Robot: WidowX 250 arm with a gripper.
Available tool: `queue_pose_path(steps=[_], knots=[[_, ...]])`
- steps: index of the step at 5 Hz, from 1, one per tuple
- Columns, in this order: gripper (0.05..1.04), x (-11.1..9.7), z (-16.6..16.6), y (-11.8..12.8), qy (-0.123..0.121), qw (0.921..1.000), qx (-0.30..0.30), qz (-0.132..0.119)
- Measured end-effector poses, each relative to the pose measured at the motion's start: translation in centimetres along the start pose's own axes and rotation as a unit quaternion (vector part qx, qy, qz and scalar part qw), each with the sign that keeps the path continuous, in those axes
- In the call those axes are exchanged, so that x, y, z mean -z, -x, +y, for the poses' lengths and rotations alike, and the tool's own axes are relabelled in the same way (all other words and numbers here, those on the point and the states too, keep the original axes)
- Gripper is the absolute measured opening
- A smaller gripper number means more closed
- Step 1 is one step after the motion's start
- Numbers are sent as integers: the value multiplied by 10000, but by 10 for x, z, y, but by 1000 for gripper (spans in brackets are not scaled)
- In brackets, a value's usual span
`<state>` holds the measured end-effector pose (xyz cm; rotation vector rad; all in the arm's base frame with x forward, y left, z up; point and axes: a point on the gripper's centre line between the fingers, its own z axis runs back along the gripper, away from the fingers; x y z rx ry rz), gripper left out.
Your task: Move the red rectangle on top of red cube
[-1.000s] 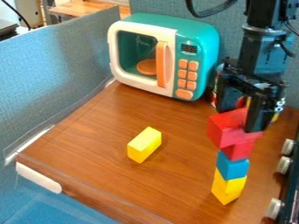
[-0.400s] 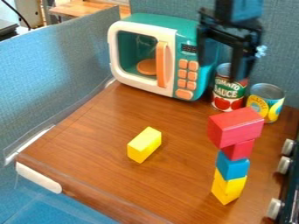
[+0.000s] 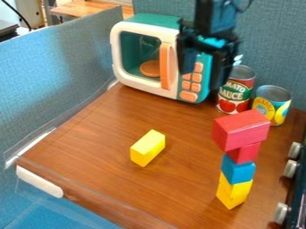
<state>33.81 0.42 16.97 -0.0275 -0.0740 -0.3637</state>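
- The red rectangle (image 3: 241,130) lies flat on top of the red cube (image 3: 244,153), touching it and jutting out past it, mostly to the left in the view.
- Under the red cube sits a blue cube (image 3: 238,171), and under that a yellow base (image 3: 233,193); I cannot tell whether the base is one block or two.
- This stack stands upright on the brown tabletop (image 3: 179,188), toward its right side.
- The gripper (image 3: 204,80) hangs above and behind the stack, well apart from it, in front of the right part of the toy microwave (image 3: 146,53). Its fingers are spread, with nothing held between them.
- A loose yellow block (image 3: 147,147) rests on the tabletop, left of the stack and apart from it.
- Behind the stack stand two upright cans: a red and green one (image 3: 234,95) and, just beside it, a yellow and blue one (image 3: 273,105).
- The microwave is teal and white, with an orange handle (image 3: 165,67).
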Motion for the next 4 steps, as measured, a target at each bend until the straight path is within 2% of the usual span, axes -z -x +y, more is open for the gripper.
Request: queue_pose_path(steps=[2,4], knots=[[999,22,9,1,-169,9993,-320,32],[999,23,9,0,-161,9990,-423,11]])
